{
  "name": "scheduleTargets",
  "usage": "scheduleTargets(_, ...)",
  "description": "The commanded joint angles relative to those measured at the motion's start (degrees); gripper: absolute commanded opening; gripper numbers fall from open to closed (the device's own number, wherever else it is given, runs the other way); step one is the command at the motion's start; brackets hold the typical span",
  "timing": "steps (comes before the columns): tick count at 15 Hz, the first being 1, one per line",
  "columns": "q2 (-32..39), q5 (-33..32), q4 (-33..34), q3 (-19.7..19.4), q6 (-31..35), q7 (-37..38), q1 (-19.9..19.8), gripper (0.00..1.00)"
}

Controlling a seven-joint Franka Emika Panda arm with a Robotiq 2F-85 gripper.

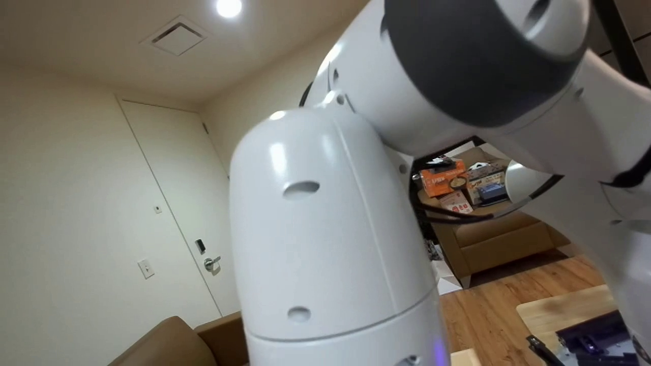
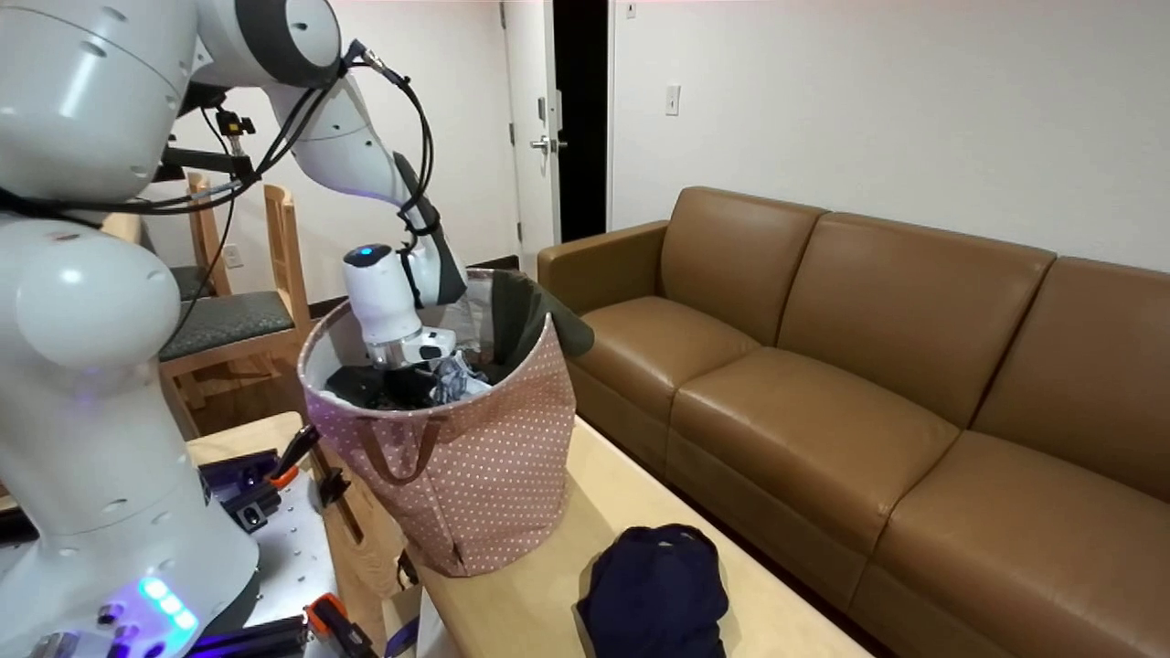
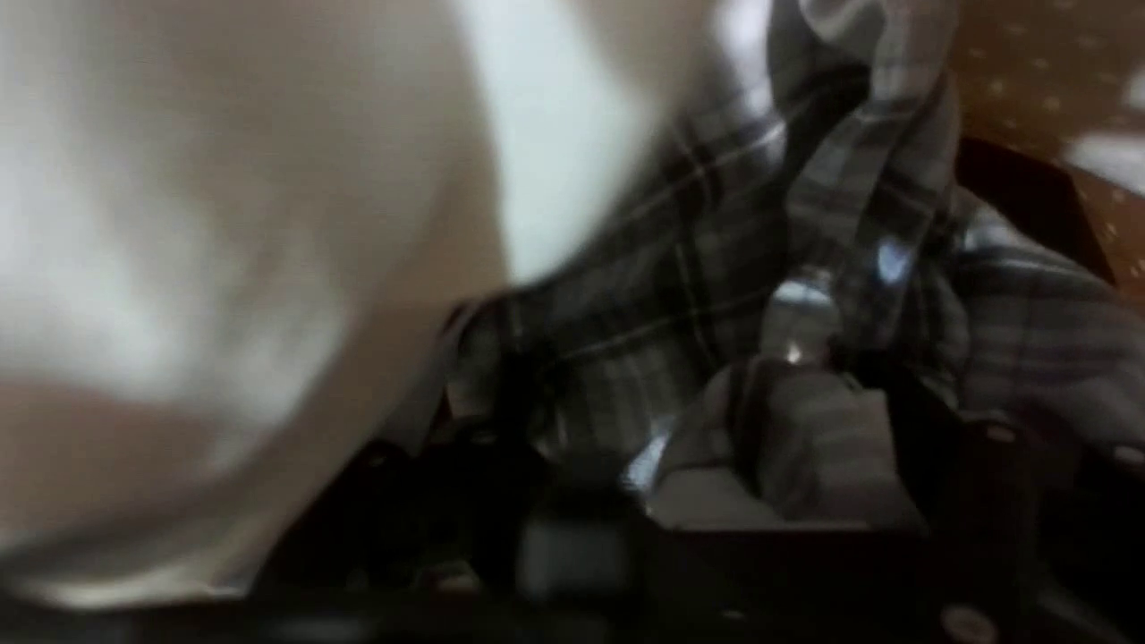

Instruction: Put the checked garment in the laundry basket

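Observation:
The laundry basket (image 2: 484,484) is tall, pink with white dots, and stands on the light wood table. My gripper (image 2: 409,388) points down inside it, low among dark cloth. A grey-white checked garment (image 2: 454,379) lies right beside the gripper in the basket. In the wrist view the checked garment (image 3: 644,304) fills the middle and right, bunched around the dark jaws of the gripper (image 3: 733,465). Folds of it show between and beyond the jaws. The jaws are open, not closed on it. Neither gripper nor basket shows in the exterior view filled by the arm (image 1: 330,213).
A dark green cloth (image 2: 539,320) hangs over the basket's far rim. A navy garment (image 2: 654,594) lies on the table (image 2: 548,603) in front of the basket. A brown sofa (image 2: 795,411) runs along the table. A blurred pale surface (image 3: 224,224) is close to the wrist camera.

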Motion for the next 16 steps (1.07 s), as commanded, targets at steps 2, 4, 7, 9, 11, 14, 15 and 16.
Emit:
scheduleTargets(2, -8.7, 0.0, -5.2, -6.8, 0.0, 4.4, 9.1, 1.00)
scheduleTargets(4, -12.2, 0.0, -6.8, -10.5, 0.0, 5.3, 12.9, 1.00)
scheduleTargets(7, -18.0, 0.0, -9.6, -18.6, 0.0, 9.0, 20.4, 1.00)
scheduleTargets(9, -21.4, 0.0, -11.2, -26.5, -0.1, 12.4, 27.3, 1.00)
scheduleTargets(11, -22.7, 0.0, -12.0, -34.7, -0.1, 12.9, 34.1, 1.00)
scheduleTargets(14, -22.4, 0.0, -11.6, -41.8, -0.1, 11.5, 39.7, 1.00)
scheduleTargets(15, -22.9, 0.0, -11.8, -43.5, -0.1, 11.2, 41.1, 1.00)
scheduleTargets(16, -23.0, 0.0, -11.9, -46.5, -0.1, 11.7, 43.7, 1.00)
